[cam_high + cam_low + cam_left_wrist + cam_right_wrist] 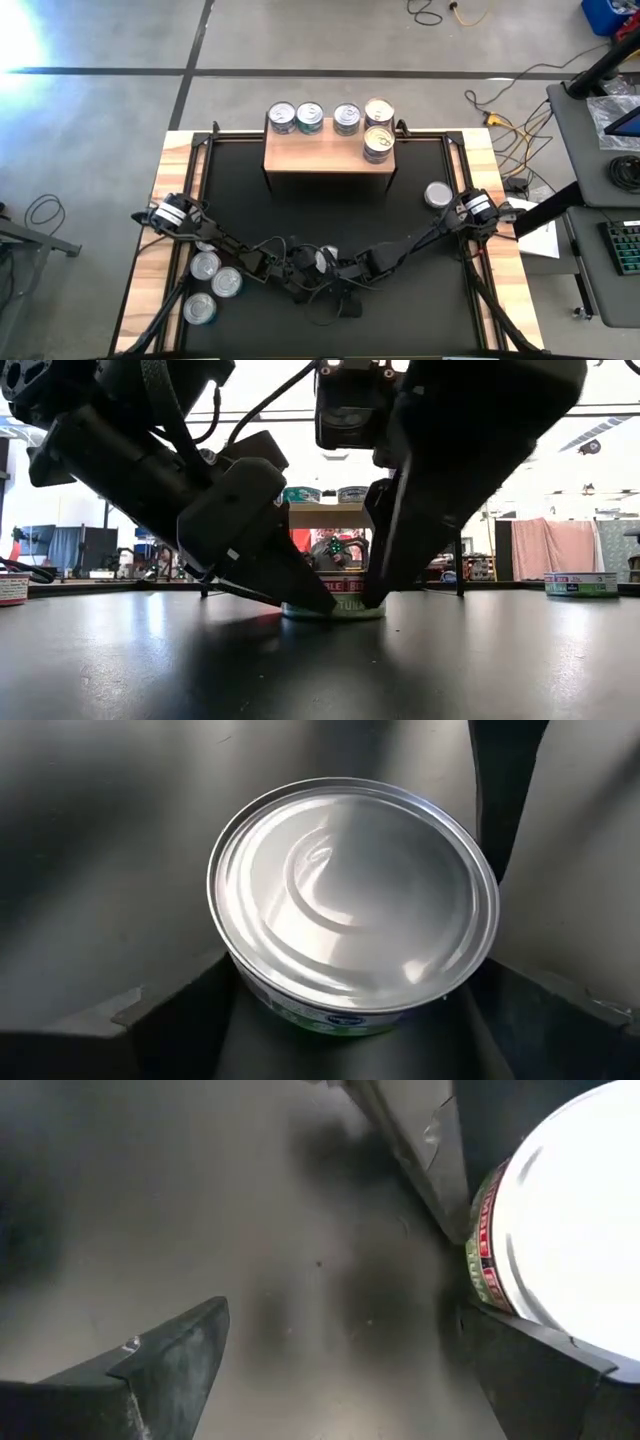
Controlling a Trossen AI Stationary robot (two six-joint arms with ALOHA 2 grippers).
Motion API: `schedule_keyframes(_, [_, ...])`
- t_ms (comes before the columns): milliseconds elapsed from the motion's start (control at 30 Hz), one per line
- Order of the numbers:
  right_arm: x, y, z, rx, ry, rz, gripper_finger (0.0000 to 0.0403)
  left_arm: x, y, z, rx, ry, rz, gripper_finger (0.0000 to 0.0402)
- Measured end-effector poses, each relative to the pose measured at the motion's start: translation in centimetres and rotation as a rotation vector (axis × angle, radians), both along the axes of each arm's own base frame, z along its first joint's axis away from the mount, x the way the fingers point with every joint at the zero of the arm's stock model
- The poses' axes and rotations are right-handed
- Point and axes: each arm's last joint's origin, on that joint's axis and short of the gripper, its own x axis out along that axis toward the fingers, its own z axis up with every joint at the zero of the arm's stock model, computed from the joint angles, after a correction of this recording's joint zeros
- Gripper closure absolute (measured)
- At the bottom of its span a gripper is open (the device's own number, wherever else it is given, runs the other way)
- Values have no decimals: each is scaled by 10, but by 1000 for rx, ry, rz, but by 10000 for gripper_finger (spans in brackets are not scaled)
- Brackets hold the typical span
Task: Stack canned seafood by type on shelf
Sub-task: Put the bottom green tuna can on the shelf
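A silver-topped tin (pixel 350 900) stands upright on the black mat (pixel 420 240), near the middle of its front part (pixel 322 262). My left gripper (pixel 355 995) is open and low over the mat. Its two fingers stand on either side of this tin's near half. My right gripper (pixel 350 1350) is open beside the same tin (pixel 570 1230), with one finger (pixel 540 1370) next to the tin's wall and nothing between the fingers. The shelf (pixel 325 160) stands at the far edge, with several tins (pixel 310 118) on its top. My left gripper comes at the tin slanting down from the table's left, one finger (pixel 150 1015) on each side of the tin's wall (pixel 300 1012). Whether the fingers touch the wall I cannot tell. My right gripper's finger stands by the tin's rim (pixel 480 1270); I cannot tell whether it touches.
Three more tins (pixel 215 285) lie grouped on the mat's front left, under my left arm. A single tin (pixel 437 194) stands at the mat's right, near my right arm's base. Wooden borders frame the mat. Cables lie on the floor beyond the table.
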Motion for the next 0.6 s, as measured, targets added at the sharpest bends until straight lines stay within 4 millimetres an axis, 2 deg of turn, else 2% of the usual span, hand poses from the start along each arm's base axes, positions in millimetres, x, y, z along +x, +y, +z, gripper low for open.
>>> schedule_keyframes(67, [-2, 0, 0, -4, 22, -6, 23, 1, -1, 1, -14, -9, -7, 21])
schedule_keyframes(167, [-13, -2, 2, -37, 145, -7, 23, 1, -2, 1, -23, -13, -14, 21])
schedule_keyframes(367, [-38, -5, 5, -222, 300, 36, 23, 0, -3, 1, -25, -13, -16, 22])
schedule_keyframes(467, [-36, -10, -3, -226, 286, 9, 23, 0, -3, 1, -24, -13, -16, 22])
schedule_keyframes(600, [-23, -7, -5, -170, 161, -7, 23, 0, -3, 1, -6, -8, -17, 22])
